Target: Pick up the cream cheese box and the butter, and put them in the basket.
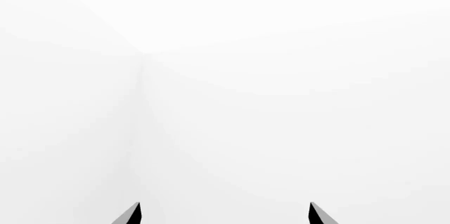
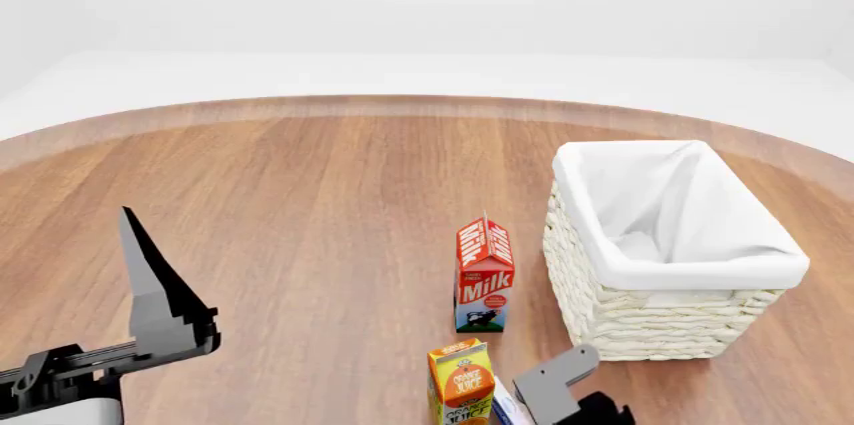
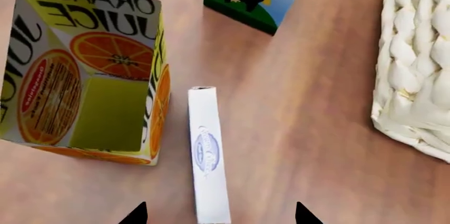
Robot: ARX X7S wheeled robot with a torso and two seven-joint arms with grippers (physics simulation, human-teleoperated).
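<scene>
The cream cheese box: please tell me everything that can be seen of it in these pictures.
The small flat white cream cheese box stands on a narrow edge on the brown wooden table, its long white side facing the right wrist camera with a blue oval logo. It looks like cardboard, closed and undamaged. It is just beside the orange juice carton; contact cannot be judged. The open right tool hovers over its near end without touching. In the head view only a sliver shows.

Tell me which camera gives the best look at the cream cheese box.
The right wrist view: the cream cheese box lies in full between the open fingertips. The head view shows only a sliver beside the juice carton; the left wrist view shows none.
</scene>
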